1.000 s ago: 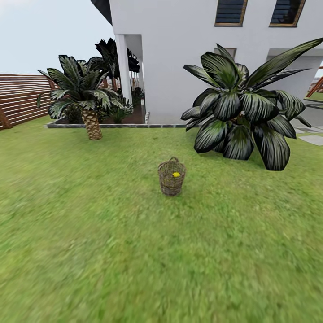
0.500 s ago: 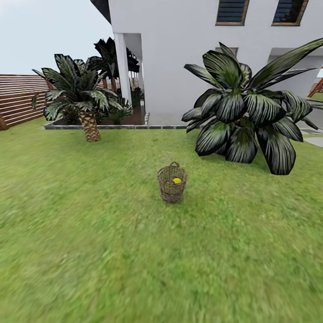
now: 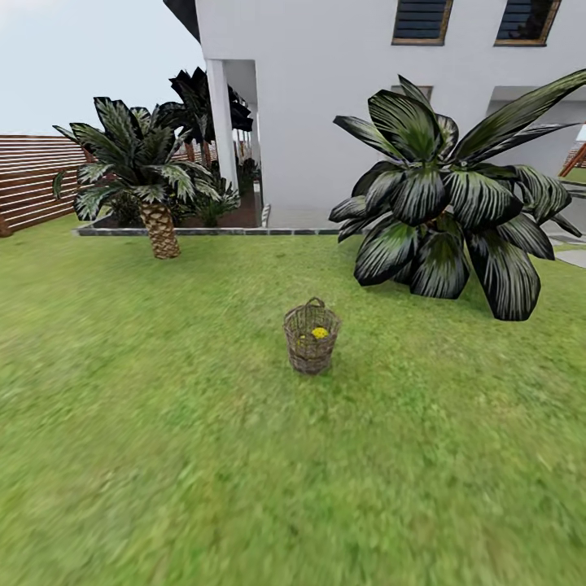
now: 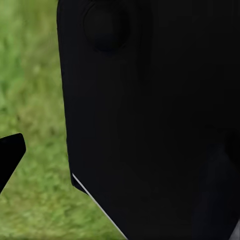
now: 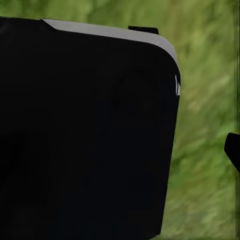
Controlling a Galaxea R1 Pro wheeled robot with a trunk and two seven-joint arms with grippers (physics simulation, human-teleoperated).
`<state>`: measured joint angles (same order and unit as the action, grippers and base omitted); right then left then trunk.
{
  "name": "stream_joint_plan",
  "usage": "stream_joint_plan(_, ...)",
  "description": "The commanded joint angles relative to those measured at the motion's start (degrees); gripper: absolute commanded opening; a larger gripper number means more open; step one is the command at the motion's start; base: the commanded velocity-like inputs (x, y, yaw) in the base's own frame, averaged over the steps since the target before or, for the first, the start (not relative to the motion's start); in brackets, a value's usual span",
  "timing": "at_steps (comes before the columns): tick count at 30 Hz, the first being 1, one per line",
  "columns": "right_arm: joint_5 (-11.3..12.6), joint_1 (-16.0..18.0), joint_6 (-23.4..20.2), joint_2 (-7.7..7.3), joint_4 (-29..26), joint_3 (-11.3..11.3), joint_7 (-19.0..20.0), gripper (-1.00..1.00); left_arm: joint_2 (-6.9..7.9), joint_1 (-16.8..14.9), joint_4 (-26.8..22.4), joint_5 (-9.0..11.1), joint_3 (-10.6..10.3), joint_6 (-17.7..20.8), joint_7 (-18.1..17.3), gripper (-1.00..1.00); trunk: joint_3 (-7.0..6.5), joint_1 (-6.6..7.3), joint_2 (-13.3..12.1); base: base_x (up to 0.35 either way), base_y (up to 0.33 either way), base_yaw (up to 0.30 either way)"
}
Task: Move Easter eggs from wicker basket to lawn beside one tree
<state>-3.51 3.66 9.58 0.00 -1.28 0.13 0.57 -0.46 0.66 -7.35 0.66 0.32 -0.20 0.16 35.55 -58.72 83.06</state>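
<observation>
The wicker basket (image 3: 311, 338) stands upright on the lawn (image 3: 163, 423), in the middle of the head view and some way ahead of me. Through its open rim I see one yellow Easter egg (image 3: 319, 333); the weave hides the rest of the inside. A palm tree is in view. In each wrist view a large black part of the robot sits close to the camera over blurred grass. A small dark tip (image 4: 10, 155) pokes in at the edge of the left one, and another dark tip (image 5: 233, 149) at the edge of the right one.
A short palm with a scaly trunk (image 3: 159, 230) grows at the back left. A broad dark-leaved plant (image 3: 443, 207) spreads at the back right of the basket. Behind them are the white house (image 3: 325, 106) and a brown slatted fence (image 3: 32, 183).
The whole head view has shifted a little: the camera has come closer, so the basket sits slightly lower and larger in the picture. Nothing on the lawn has moved.
</observation>
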Motion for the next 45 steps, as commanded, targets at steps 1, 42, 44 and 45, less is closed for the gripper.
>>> stream_joint_plan(1, -0.4, 0.0, 0.2, 0.00, 0.0, 0.0, 0.0, 1.00, -0.01, 0.0, -0.1, 0.1, 0.0, 0.0, 0.0, 1.00, 0.04, -0.01, 0.0, 0.133, -0.250, 0.000)
stream_joint_plan(42, -0.4, 0.0, 0.2, 0.03, 0.0, 0.0, 0.0, 1.00, -0.07, 0.0, -0.1, 0.0, 0.0, 0.0, 0.0, 1.00, 0.04, -0.01, 0.0, 0.191, -0.288, 0.125)
stream_joint_plan(44, -0.4, 0.0, 0.2, 0.04, 0.0, 0.0, 0.0, 1.00, -0.07, 0.0, -0.1, 0.0, 0.0, 0.0, 0.0, 1.00, 0.04, -0.01, 0.0, 0.192, -0.290, 0.292)
stream_joint_plan(45, -0.4, 0.0, 0.2, 0.05, 0.0, 0.0, 0.0, 1.00, -0.07, 0.0, -0.1, 0.0, 0.0, 0.0, 0.0, 1.00, 0.04, -0.01, 0.0, 0.181, -0.291, 0.292)
